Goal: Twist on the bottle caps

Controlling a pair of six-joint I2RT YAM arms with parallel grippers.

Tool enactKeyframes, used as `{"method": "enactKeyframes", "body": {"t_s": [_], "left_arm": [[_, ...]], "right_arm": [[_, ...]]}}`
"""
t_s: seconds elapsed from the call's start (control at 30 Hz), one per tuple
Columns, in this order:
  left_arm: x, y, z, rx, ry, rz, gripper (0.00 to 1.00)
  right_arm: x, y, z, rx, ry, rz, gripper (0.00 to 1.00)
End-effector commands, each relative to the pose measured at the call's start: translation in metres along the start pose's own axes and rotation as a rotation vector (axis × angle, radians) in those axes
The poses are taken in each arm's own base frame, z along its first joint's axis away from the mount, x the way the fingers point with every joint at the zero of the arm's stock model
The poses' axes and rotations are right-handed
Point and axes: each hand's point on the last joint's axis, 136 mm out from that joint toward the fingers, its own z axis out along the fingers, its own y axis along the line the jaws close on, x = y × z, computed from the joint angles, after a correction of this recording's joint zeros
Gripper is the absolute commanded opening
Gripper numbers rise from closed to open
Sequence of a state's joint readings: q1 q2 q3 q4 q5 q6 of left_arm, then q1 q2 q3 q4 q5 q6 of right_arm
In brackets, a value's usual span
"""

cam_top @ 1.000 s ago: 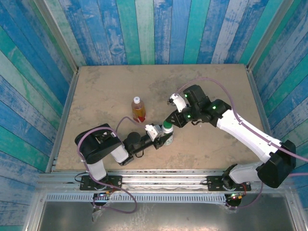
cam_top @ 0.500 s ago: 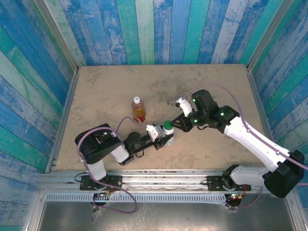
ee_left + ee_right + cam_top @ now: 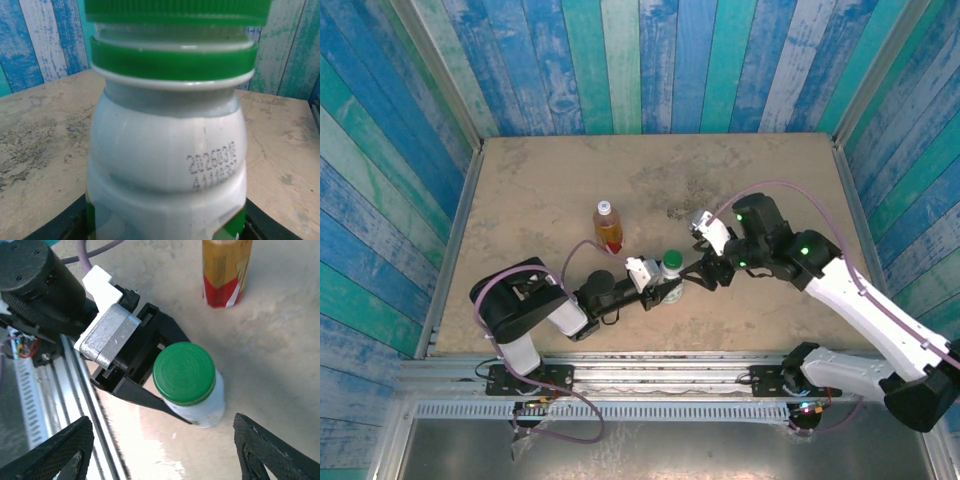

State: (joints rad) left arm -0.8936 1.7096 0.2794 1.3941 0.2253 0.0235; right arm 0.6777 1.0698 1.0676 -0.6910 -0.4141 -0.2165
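L pincer [image 3: 663, 291] clamps white bottle [image 3: 205, 410], R pincer [image 3: 704, 272] spread, both mid table [image 3: 540, 190]

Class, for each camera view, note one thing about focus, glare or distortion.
Left wrist view: the opaque white plastic bottle looms close, its printed code readable, the plank wall behind soft. Right wrist view: a washed-out glare patch on the table near the round green plastic cap. Top external view: even light, walls splaying outward.
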Motion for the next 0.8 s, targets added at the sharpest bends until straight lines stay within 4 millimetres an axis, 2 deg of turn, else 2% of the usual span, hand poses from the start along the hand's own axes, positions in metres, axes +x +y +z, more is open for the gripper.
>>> {"method": "enactKeyframes", "body": {"t_s": [0.0, 0.1, 0.23, 0.47, 0.77], "left_arm": [[-0.008, -0.014, -0.005, 0.084, 0.019, 0.052, 0.53], [-0.009, -0.024, -0.007, 0.142, 0.047, 0.101, 0.54], [-0.015, -0.029, -0.01, 0.178, 0.06, 0.145, 0.54], [-0.025, -0.031, -0.016, 0.186, 0.054, 0.169, 0.54], [-0.029, -0.031, -0.019, 0.191, 0.052, 0.172, 0.54]], "right_arm": [[0.001, 0.004, -0.012, 0.02, -0.021, -0.266, 0.8], [0.006, 0.02, -0.018, -0.047, -0.041, -0.423, 0.79], [0.003, 0.029, -0.02, -0.11, -0.024, -0.499, 0.72], [0.008, 0.027, -0.005, -0.126, 0.124, -0.566, 0.65], [0.007, 0.03, 0.013, -0.179, 0.17, -0.589, 0.61]]}}
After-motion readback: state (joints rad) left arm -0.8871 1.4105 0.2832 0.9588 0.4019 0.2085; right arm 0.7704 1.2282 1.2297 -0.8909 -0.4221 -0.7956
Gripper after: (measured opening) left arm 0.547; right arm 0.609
